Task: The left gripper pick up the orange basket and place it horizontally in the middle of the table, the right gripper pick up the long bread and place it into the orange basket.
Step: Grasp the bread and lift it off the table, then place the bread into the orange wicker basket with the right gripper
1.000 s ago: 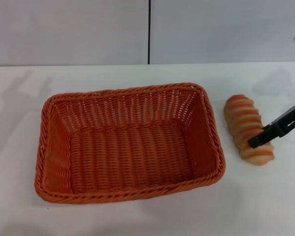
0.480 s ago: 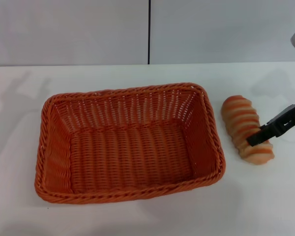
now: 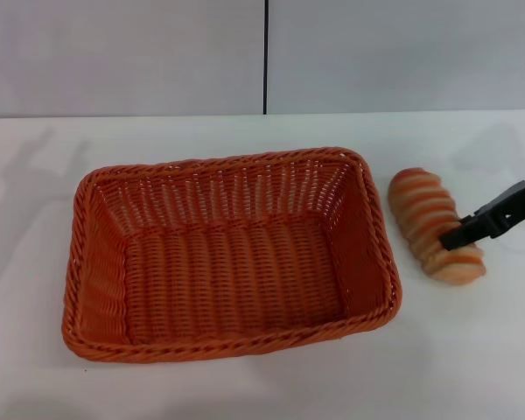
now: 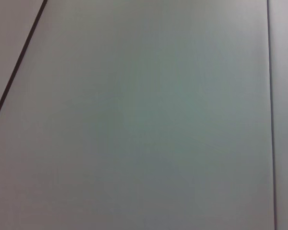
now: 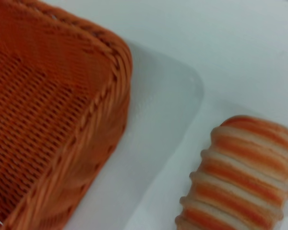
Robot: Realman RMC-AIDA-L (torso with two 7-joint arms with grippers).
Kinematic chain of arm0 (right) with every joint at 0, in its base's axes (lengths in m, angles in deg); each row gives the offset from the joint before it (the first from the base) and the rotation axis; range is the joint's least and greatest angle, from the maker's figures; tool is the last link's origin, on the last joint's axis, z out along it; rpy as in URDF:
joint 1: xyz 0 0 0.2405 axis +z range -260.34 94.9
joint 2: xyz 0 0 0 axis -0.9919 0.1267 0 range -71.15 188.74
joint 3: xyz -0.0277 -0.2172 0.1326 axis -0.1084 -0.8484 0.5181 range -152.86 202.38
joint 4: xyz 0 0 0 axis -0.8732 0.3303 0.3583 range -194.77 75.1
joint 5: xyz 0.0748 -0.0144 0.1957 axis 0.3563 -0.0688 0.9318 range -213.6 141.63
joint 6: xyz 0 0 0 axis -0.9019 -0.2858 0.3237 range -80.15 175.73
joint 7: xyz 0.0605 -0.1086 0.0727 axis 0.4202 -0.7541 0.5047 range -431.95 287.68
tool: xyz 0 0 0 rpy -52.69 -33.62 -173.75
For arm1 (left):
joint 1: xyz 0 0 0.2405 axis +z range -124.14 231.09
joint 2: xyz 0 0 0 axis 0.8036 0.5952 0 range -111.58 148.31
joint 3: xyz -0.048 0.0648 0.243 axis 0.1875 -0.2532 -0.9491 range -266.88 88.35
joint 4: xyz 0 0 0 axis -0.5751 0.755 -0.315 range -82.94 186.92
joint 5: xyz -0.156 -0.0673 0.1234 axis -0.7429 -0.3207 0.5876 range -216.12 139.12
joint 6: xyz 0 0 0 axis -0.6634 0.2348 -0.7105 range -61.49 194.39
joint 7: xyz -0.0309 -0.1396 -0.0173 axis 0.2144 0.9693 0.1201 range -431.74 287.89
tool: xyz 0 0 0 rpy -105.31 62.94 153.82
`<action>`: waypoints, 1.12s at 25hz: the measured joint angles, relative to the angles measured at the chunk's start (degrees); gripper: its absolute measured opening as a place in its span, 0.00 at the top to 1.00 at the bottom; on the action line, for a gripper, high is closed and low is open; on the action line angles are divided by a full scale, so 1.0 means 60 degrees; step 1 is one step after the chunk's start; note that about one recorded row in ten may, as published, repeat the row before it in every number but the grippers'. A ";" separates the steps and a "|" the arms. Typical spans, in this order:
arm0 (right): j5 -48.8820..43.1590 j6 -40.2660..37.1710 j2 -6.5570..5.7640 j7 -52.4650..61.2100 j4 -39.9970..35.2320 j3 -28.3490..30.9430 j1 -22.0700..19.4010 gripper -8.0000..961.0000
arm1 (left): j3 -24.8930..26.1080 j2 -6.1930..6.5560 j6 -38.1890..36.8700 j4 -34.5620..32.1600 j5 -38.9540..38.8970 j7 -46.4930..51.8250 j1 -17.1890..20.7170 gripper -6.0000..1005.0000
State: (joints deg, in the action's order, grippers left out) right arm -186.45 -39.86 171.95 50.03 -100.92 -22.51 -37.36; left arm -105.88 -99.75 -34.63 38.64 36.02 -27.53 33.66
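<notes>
The orange basket [image 3: 227, 262] lies lengthwise across the middle of the white table [image 3: 472, 359], empty. Just off its right end is the long bread [image 3: 424, 210], striped orange and cream. My right gripper [image 3: 462, 236] reaches in from the right edge and is closing on the loaf's near half. The right wrist view shows a basket corner [image 5: 53, 96] and the bread [image 5: 245, 182] beside it, with a strip of table between them. My left gripper is out of view; its wrist camera sees only a grey wall panel.
A grey panelled wall [image 3: 262, 52] with a dark vertical seam runs behind the table. White tabletop lies in front of the basket and to the right of the loaf.
The bread has shifted a little left and up toward the basket together with the right gripper. The basket has not moved.
</notes>
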 joint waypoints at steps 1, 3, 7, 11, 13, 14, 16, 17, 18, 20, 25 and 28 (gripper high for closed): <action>0.0148 -0.0008 0.0000 -0.0046 -0.0030 0.0006 -0.0068 0.57 | 0.0000 -0.0004 -0.0007 0.0001 0.0000 -0.0001 0.0006 0.40; 0.0443 -0.0019 -0.0008 -0.0131 -0.0070 0.0009 -0.0205 0.57 | 0.0001 -0.0007 -0.0022 0.0022 0.0000 -0.0002 0.0009 0.40; 0.1118 -0.0024 -0.0048 -0.0185 -0.0331 0.0022 -0.0560 0.59 | 0.0000 -0.0011 -0.0112 0.0100 -0.0024 0.0005 -0.0005 0.40; 0.1846 -0.0082 -0.0086 -0.0189 -0.0685 0.0033 -0.0926 0.63 | 0.0000 -0.0016 -0.0182 0.0102 -0.0034 0.0016 -0.0015 0.40; 0.2382 -0.0176 -0.0111 -0.0190 -0.1023 0.0079 -0.1221 0.64 | 0.0003 -0.0014 -0.0193 0.0102 -0.0040 0.0014 -0.0011 0.40; 0.2382 -0.0176 -0.0111 -0.0190 -0.1023 0.0079 -0.1221 0.65 | 0.0028 -0.0007 -0.0197 0.0102 -0.0048 0.0020 -0.0012 0.40; 0.2667 -0.0229 -0.0118 -0.0190 -0.1224 0.0194 -0.1371 0.68 | 0.0072 0.0001 -0.0201 0.0102 -0.0055 0.0044 -0.0034 0.40; 0.2792 -0.0276 -0.0119 -0.0190 -0.1314 0.0328 -0.1433 0.69 | 0.0072 0.0001 -0.0201 0.0102 -0.0055 0.0044 -0.0034 0.40; 0.2928 -0.0355 -0.0120 -0.0193 -0.1470 0.0634 -0.1505 0.71 | 0.0091 0.0010 -0.0204 0.0102 -0.0056 0.0059 -0.0050 0.40; 0.2970 -0.0403 -0.0109 -0.0195 -0.1586 0.0843 -0.1537 0.74 | 0.0103 0.0020 -0.0210 0.0093 -0.0059 0.0073 -0.0078 0.40; 0.3613 -0.0427 -0.0025 -0.0199 -0.2480 0.1595 -0.1647 0.77 | 0.0103 0.0030 -0.0195 0.0084 -0.0059 0.0086 -0.0095 0.40; 0.4788 -0.0506 0.0002 -0.0225 -0.2977 0.1558 -0.1756 0.79 | 0.0104 0.0030 -0.0188 0.0059 -0.0059 0.0086 -0.0101 0.40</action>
State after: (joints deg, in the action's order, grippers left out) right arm -157.72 -42.89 171.96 48.68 -118.78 -13.17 -47.90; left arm -105.26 -99.57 -35.76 38.99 35.67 -27.02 33.05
